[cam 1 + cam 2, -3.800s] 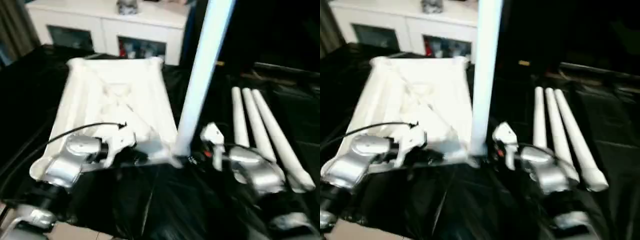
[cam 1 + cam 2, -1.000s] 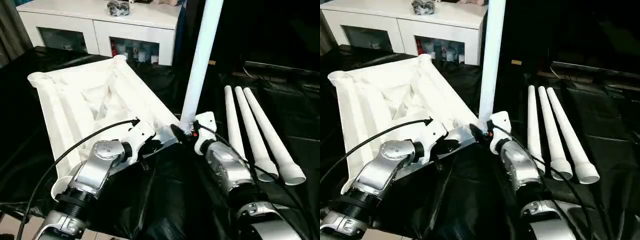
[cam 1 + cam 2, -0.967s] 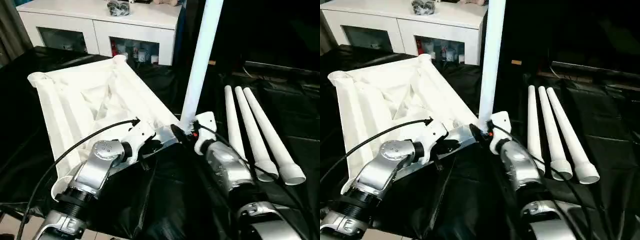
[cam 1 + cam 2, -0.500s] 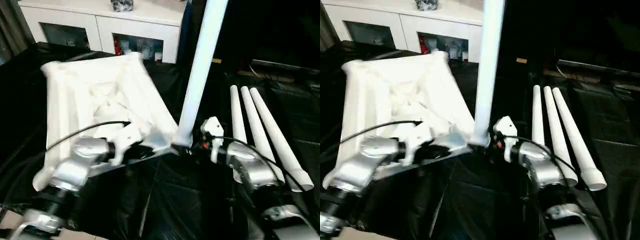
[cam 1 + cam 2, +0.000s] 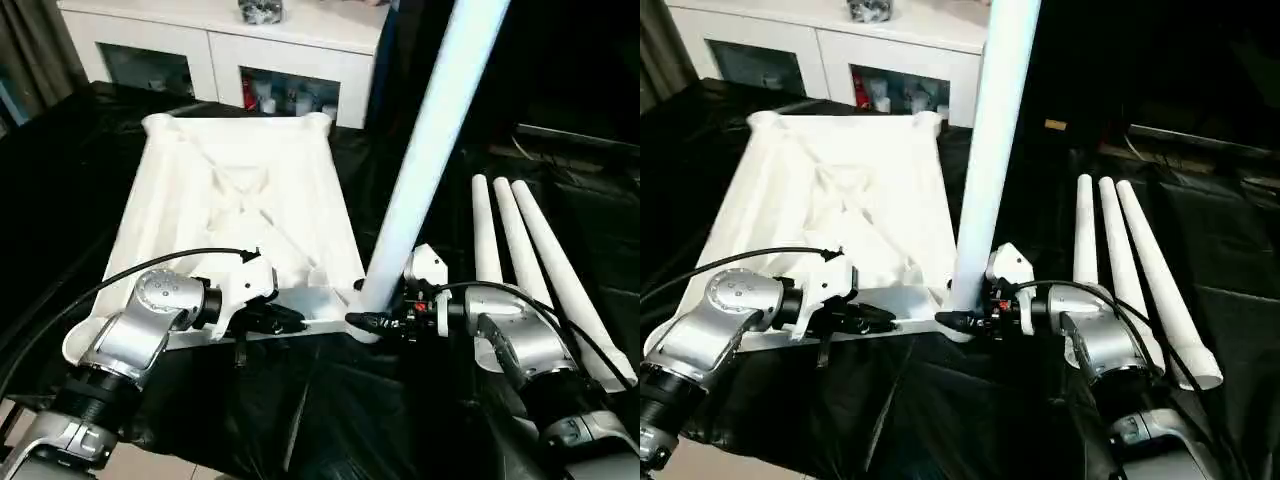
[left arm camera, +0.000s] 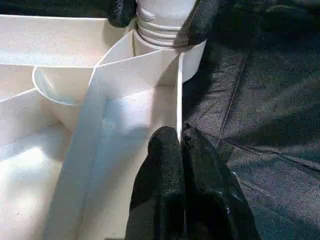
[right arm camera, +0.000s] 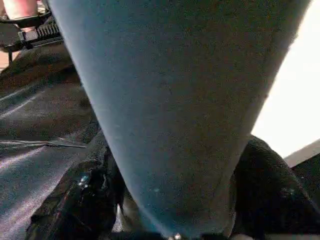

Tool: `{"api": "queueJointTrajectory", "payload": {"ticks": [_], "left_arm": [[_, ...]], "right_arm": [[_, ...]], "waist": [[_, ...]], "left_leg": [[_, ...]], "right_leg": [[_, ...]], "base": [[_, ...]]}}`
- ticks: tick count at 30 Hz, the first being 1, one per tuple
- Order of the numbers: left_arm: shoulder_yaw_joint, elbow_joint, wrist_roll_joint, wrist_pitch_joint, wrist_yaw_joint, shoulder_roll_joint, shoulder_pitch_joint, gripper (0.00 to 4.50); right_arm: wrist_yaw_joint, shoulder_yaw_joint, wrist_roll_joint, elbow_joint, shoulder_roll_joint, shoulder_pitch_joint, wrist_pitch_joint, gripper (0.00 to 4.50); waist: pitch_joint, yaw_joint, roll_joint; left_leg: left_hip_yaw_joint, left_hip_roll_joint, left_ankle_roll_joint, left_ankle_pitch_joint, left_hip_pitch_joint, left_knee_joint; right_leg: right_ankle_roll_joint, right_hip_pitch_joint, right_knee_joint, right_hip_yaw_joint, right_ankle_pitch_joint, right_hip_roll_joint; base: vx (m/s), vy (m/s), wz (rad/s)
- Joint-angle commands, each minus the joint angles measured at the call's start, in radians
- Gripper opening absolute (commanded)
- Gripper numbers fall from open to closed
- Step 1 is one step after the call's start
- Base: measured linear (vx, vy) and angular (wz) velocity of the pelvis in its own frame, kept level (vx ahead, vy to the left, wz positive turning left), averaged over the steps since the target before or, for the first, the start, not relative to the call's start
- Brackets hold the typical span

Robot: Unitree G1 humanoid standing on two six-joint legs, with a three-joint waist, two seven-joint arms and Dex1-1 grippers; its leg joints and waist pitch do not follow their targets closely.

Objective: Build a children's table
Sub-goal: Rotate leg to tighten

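Everything's laid out on a black sheet (image 5: pixel 330 410), crinkly and shiny, with a white cabinet (image 5: pixel 225 40) set behind it. Behind the cabinet's glass doors some small bottles and bits (image 5: pixel 270 98) can be made out, too small to name, and a dark clump of something (image 5: pixel 259 10) is sat on top.

The tabletop (image 5: pixel 240 215) is placed underside-up in the middle of the sheet, so the ribs and a crossed brace are seen, with round sockets at the corners. In the near corner socket on the robot's right, one leg (image 5: pixel 430 150) is stood up, leaning slightly toward the right as it rises; a ridged collar at its base is seen seated in the socket in the left wrist view.

Three spare legs (image 5: pixel 530 265) are laid side by side on the sheet to the right, well apart from the tabletop, fanning a little at the near ends.

The left gripper (image 6: pixel 180 142) is pressed together on the thin near edge wall of the tabletop, pinched between the fingers. The right gripper (image 5: pixel 970 318) is wrapped around the base of the standing leg, a finger on each side, hugging the tube.
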Motion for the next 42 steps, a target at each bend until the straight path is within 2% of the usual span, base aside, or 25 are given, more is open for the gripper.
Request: {"api": "queueJointTrajectory", "payload": {"ticks": [1,4,6,8,10,11,13,14,17,19,22,24,27,31,33,34,35,36,37,39,40,41,42], "left_arm": [[-0.008,0.032,0.027,0.023,0.061,-0.018,-0.012,0.0],[0.021,0.041,0.043,0.07,0.17,-0.054,-0.015,0.0],[0.039,0.031,0.048,0.111,0.249,-0.09,-0.013,0.0],[0.051,0.007,0.052,0.164,0.33,-0.135,-0.005,0.0],[0.056,-0.02,0.063,0.208,0.392,-0.172,0.005,0.0],[0.058,-0.052,0.075,0.249,0.447,-0.208,0.018,0.0],[0.064,-0.084,0.08,0.295,0.495,-0.246,0.031,0.0],[0.056,-0.108,0.095,0.323,0.525,-0.268,0.042,0.0],[0.048,-0.138,0.1,0.351,0.552,-0.294,0.056,0.0],[0.052,-0.132,0.099,0.348,0.565,-0.3,0.051,0.0],[0.053,-0.113,0.1,0.33,0.561,-0.29,0.039,0.0],[0.048,-0.112,0.102,0.333,0.567,-0.284,0.037,0.0],[0.05,-0.118,0.11,0.352,0.586,-0.282,0.036,0.0],[0.05,-0.112,0.122,0.358,0.611,-0.281,0.037,0.0],[0.049,-0.107,0.122,0.352,0.615,-0.282,0.038,0.0],[0.048,-0.106,0.122,0.349,0.615,-0.282,0.039,0.0],[0.047,-0.105,0.122,0.347,0.614,-0.282,0.04,0.0],[0.044,-0.106,0.121,0.341,0.61,-0.28,0.042,0.0],[0.039,-0.106,0.121,0.314,0.609,-0.278,0.045,0.0],[0.035,-0.106,0.122,0.288,0.606,-0.277,0.045,0.0],[0.035,-0.117,0.122,0.259,0.613,-0.282,0.043,0.0],[0.043,-0.125,0.107,0.249,0.609,-0.288,0.041,0.0],[0.053,-0.138,0.09,0.246,0.604,-0.294,0.038,0.27]], "right_arm": [[0.009,0.039,0.007,-0.021,0.033,0.019,0.016,2.66],[-0.131,-0.003,-0.011,0.024,0.074,0.005,0.005,2.64],[-0.277,-0.037,-0.034,0.07,0.113,-0.012,-0.005,2.64],[-0.439,-0.082,-0.046,0.122,0.161,-0.032,-0.008,2.63],[-0.543,-0.116,-0.04,0.156,0.196,-0.046,0.0,2.63],[-0.633,-0.135,-0.044,0.188,0.227,-0.057,-0.005,2.63],[-0.696,-0.144,-0.048,0.211,0.254,-0.065,-0.01,2.62],[-0.737,-0.144,-0.054,0.225,0.278,-0.071,-0.013,2.62],[-0.798,-0.144,-0.07,0.234,0.313,-0.08,-0.034,2.62],[-0.794,-0.155,-0.06,0.247,0.32,-0.088,-0.048,3.18],[-0.77,-0.161,-0.052,0.248,0.308,-0.095,-0.052,3.41],[-0.774,-0.159,-0.072,0.251,0.298,-0.1,-0.066,3.59],[-0.772,-0.143,-0.101,0.209,0.249,-0.086,-0.088,3.59],[-0.707,-0.162,-0.083,0.04,0.139,-0.004,-0.043,3.59],[-0.665,-0.177,-0.061,-0.053,0.093,0.043,-0.011,3.59],[-0.641,-0.187,-0.045,-0.109,0.069,0.071,0.01,3.59],[-0.635,-0.19,-0.041,-0.124,0.064,0.079,0.015,3.59],[-0.619,-0.196,-0.03,-0.166,0.048,0.102,0.03,3.59],[-0.58,-0.199,-0.004,-0.246,0.019,0.146,0.062,3.59],[-0.557,-0.196,0.009,-0.286,0.004,0.167,0.082,3.59],[-0.524,-0.181,0.026,-0.338,-0.015,0.195,0.115,3.59],[-0.517,-0.171,0.03,-0.359,-0.021,0.205,0.132,3.59],[-0.519,-0.161,0.028,-0.371,-0.023,0.208,0.15,3.63]], "waist": [[-0.051,0.0,0.001],[-0.047,-0.005,0.002],[-0.044,-0.009,0.001],[-0.044,-0.016,0.0],[-0.044,-0.022,0.001],[-0.046,-0.025,-0.002],[-0.045,-0.028,0.002],[-0.047,-0.03,-0.002],[-0.049,-0.03,-0.001],[-0.05,-0.028,-0.002],[-0.049,-0.028,0.0],[-0.046,-0.029,0.002],[-0.046,-0.027,-0.001],[-0.049,-0.023,-0.004],[-0.049,-0.024,-0.006],[-0.049,-0.019,-0.008],[-0.05,-0.018,-0.009],[-0.049,-0.02,-0.011],[-0.046,-0.019,-0.01],[-0.045,-0.02,-0.012],[-0.044,-0.021,-0.012],[-0.044,-0.022,-0.011],[-0.044,-0.021,-0.012]], "left_leg": [[-0.005,0.039,0.052,-0.143,0.001,-0.068],[-0.006,0.039,0.032,-0.171,0.002,-0.071],[-0.007,0.037,0.011,-0.203,0.007,-0.072],[-0.009,0.038,-0.001,-0.205,0.001,-0.075],[-0.011,0.038,-0.013,-0.219,0.002,-0.076],[-0.012,0.038,-0.01,-0.215,0.001,-0.075],[-0.009,0.037,-0.003,-0.208,0.001,-0.072],[-0.009,0.038,0.001,-0.201,-0.002,-0.072],[-0.008,0.034,0.014,-0.18,-0.005,-0.071],[-0.007,0.034,0.021,-0.179,-0.005,-0.069],[-0.007,0.033,0.033,-0.166,-0.006,-0.069],[-0.006,0.033,0.031,-0.188,-0.005,-0.071],[-0.007,0.033,0.024,-0.201,-0.004,-0.07],[-0.006,0.034,0.034,-0.171,-0.005,-0.067],[-0.006,0.032,0.046,-0.162,-0.01,-0.067],[-0.005,0.032,0.054,-0.156,-0.007,-0.064],[-0.005,0.031,0.064,-0.141,-0.01,-0.063],[-0.005,0.029,0.068,-0.136,-0.014,-0.064],[-0.004,0.027,0.073,-0.154,-0.012,-0.063],[-0.006,0.028,0.073,-0.168,-0.014,-0.065],[-0.008,0.029,0.072,-0.189,-0.013,-0.066],[-0.009,0.03,0.071,-0.194,-0.012,-0.066],[-0.008,0.03,0.069,-0.196,-0.011,-0.066]], "right_leg": [[-0.216,0.052,-0.067,0.053,-0.16,-0.079],[-0.207,0.048,-0.073,0.053,-0.212,-0.081],[-0.191,0.044,-0.083,0.053,-0.292,-0.081],[-0.176,0.046,-0.083,0.053,-0.326,-0.083],[-0.164,0.044,-0.086,0.052,-0.356,-0.084],[-0.163,0.045,-0.086,0.052,-0.352,-0.084],[-0.166,0.042,-0.088,0.053,-0.334,-0.082],[-0.169,0.044,-0.084,0.053,-0.311,-0.081],[-0.166,0.045,-0.082,0.052,-0.267,-0.077],[-0.166,0.046,-0.081,0.052,-0.252,-0.078],[-0.172,0.046,-0.079,0.051,-0.214,-0.075],[-0.172,0.045,-0.082,0.051,-0.244,-0.076],[-0.161,0.044,-0.085,0.051,-0.275,-0.076],[-0.156,0.048,-0.079,0.053,-0.205,-0.073],[-0.156,0.053,-0.078,0.051,-0.191,-0.071],[-0.148,0.052,-0.081,0.052,-0.193,-0.072],[-0.149,0.055,-0.08,0.053,-0.179,-0.072],[-0.15,0.055,-0.081,0.051,-0.184,-0.07],[-0.137,0.054,-0.088,0.051,-0.22,-0.069],[-0.125,0.054,-0.091,0.049,-0.264,-0.071],[-0.107,0.05,-0.097,0.048,-0.323,-0.071],[-0.106,0.049,-0.098,0.048,-0.334,-0.071],[-0.101,0.047,-0.101,0.048,-0.351,-0.071]], "base": [[0.0,0.0,0.0],[0.0,0.0,0.0],[0.0,0.0,0.0],[0.0,0.0,0.0],[0.0,0.0,0.0],[0.0,0.0,0.0],[0.0,0.0,0.0],[0.0,0.0,0.0],[0.0,0.0,0.0],[0.0,0.0,0.0],[0.0,0.0,0.0],[0.0,0.0,0.0],[0.0,0.0,0.0],[0.0,0.0,0.0],[0.0,0.0,0.0],[0.0,0.0,0.0],[0.0,0.0,0.0],[0.0,0.0,0.0],[0.0,0.0,0.0],[0.0,0.0,0.0],[0.0,0.0,0.0],[0.0,0.0,0.0],[0.0,0.0,0.0]]}}
